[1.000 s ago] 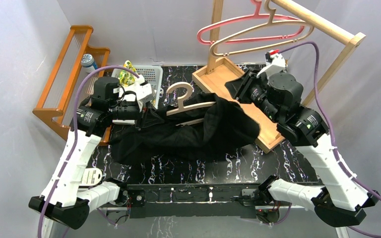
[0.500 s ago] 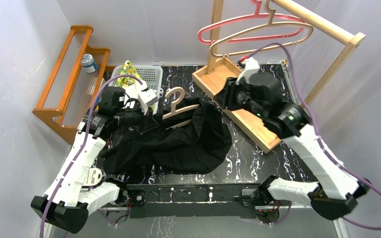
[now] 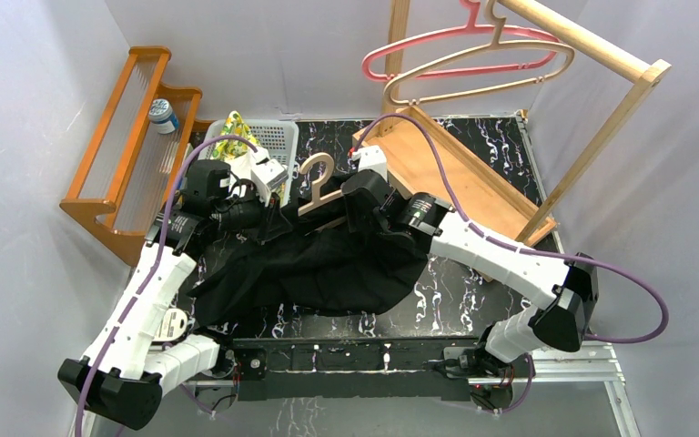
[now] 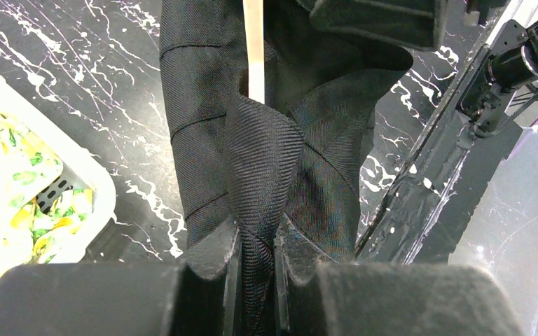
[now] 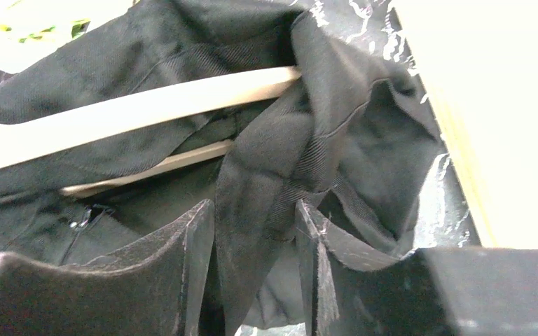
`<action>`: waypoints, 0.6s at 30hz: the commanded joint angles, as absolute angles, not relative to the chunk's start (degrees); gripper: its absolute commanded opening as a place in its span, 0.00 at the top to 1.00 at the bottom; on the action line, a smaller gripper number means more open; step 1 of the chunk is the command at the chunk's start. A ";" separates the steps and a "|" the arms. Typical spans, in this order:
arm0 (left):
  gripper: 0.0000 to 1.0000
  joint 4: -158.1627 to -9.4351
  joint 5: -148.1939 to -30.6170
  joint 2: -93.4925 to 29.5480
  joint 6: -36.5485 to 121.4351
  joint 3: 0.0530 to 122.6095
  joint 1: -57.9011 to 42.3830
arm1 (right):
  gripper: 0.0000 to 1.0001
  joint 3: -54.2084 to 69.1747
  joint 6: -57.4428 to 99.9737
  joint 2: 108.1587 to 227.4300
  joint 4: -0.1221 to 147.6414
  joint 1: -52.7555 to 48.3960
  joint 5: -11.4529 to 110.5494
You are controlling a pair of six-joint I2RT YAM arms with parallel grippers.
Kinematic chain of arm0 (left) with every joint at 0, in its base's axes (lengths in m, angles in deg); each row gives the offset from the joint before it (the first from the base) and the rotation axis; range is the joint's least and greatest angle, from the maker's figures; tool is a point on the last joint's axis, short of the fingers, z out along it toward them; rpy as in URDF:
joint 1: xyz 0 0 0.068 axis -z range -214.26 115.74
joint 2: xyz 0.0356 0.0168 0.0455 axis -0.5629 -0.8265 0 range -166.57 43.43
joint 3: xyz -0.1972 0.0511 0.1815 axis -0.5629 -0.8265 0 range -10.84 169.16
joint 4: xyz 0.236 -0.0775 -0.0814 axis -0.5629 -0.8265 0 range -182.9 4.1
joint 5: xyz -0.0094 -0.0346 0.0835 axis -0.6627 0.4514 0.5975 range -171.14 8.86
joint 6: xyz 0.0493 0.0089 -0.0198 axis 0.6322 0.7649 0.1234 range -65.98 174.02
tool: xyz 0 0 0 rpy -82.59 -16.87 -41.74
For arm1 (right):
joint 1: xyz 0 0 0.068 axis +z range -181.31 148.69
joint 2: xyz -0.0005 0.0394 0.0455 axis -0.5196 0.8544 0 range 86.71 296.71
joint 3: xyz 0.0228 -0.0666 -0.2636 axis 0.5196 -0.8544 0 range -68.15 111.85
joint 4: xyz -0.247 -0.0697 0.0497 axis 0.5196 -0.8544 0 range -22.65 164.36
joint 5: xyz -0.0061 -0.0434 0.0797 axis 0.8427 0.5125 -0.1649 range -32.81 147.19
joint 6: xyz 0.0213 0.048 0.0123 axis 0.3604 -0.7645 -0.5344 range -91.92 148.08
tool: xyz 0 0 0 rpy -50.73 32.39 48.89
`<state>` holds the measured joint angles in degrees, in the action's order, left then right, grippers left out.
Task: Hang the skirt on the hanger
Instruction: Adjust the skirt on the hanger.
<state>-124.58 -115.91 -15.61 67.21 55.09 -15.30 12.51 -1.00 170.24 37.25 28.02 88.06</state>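
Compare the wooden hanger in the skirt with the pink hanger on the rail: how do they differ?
The wooden hanger is held up above the table; the pink hanger hangs from the rail. The wooden hanger is partly wrapped in the black skirt; the pink hanger is bare. Both have a curved hook on top.

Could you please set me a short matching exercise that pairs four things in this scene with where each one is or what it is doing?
Things:
1. skirt
2. pink hanger
3. bottle
4. left claw

Places or states:
A. hanging from the wooden rail
B. on the orange rack
C. shut on a fold of black cloth
D. held up above the table, around the wooden hanger

Pairs: 1-D, 2-A, 3-B, 4-C
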 commanded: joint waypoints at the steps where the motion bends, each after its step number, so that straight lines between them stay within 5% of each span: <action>1: 1.00 -124.12 -119.25 -13.51 67.87 56.60 -15.49 | 0.50 13.54 0.21 170.69 39.47 28.02 99.01; 4: 1.00 -124.80 -119.58 -13.63 68.29 56.45 -15.45 | 0.59 14.73 0.76 170.93 39.05 28.02 102.18; 9: 1.00 -125.14 -118.80 -13.29 68.41 55.88 -15.45 | 0.99 15.68 3.83 170.25 39.80 27.93 103.70; 18: 1.00 -126.20 -118.17 -14.70 68.95 55.05 -15.37 | 1.00 14.08 7.44 162.30 49.42 27.89 90.14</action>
<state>-125.45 -116.48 -15.50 68.18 55.09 -15.30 13.82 4.86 170.20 39.37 28.02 96.59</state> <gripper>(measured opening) 0.097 0.011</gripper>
